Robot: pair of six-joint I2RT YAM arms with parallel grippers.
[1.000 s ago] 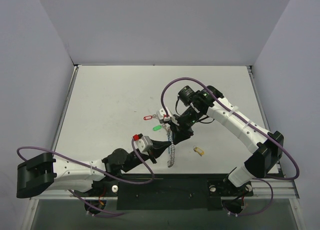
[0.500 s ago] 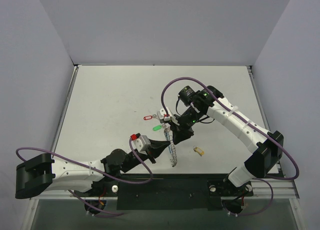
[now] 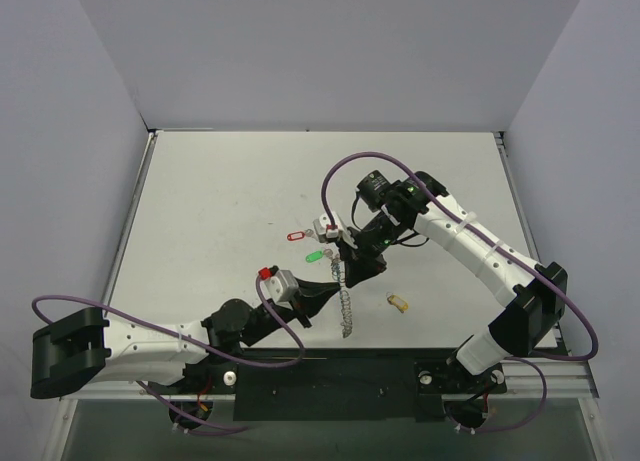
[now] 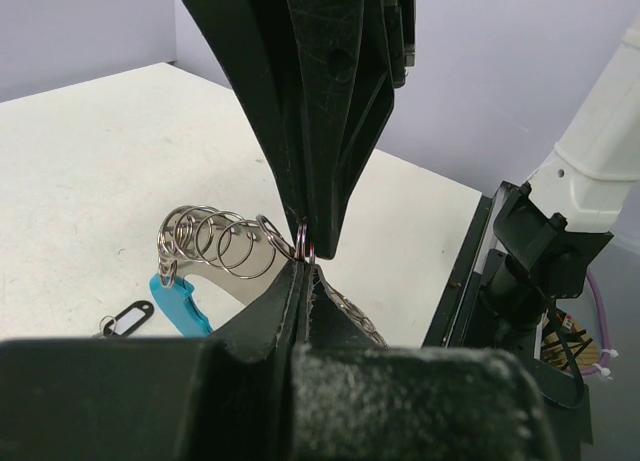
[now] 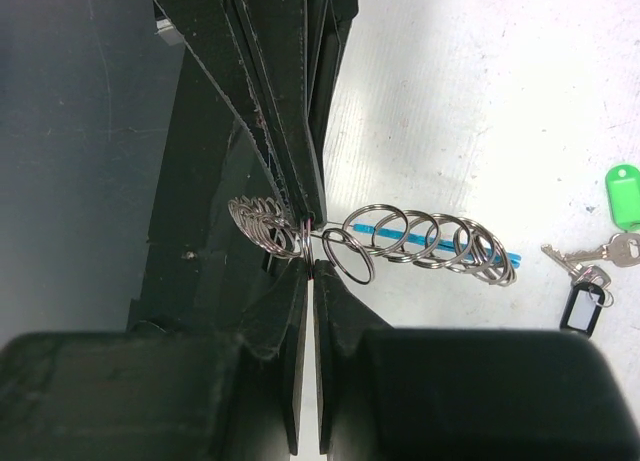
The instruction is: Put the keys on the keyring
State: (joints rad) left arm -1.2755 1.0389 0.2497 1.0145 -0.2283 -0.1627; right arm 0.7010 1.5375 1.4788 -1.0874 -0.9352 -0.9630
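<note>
The left arm (image 3: pixel 150 341) lies low along the near edge of the table (image 3: pixel 200 201), its forearm stretched forward and to the right. Its left gripper (image 4: pixel 305 259) has the fingers pressed together, pinching a single loop of the keyring (image 4: pixel 215 241). The right arm (image 3: pixel 480 251) rises from its base, folds at the elbow and reaches back toward the middle. The right gripper (image 5: pixel 308 243) points down and meets the other fingertips almost tip to tip. Its fingers are likewise closed tight on a loop of the same coil, with a narrow gap showing between them. From the pinch the wire loops fan away from both sets of fingers, and the blue piece (image 5: pixel 440 247) runs along the stretch beyond the right fingers. The green-tagged key (image 3: pixel 314 255) lies just beside the right fingers, on their left, and the red-tagged key (image 3: pixel 296 235) is a little farther out the same way. The black-tagged key (image 5: pixel 580 306) lies past the far end of the coil. The yellow-tagged key (image 3: pixel 398 302) rests apart, to the right of both fingertips.
</note>
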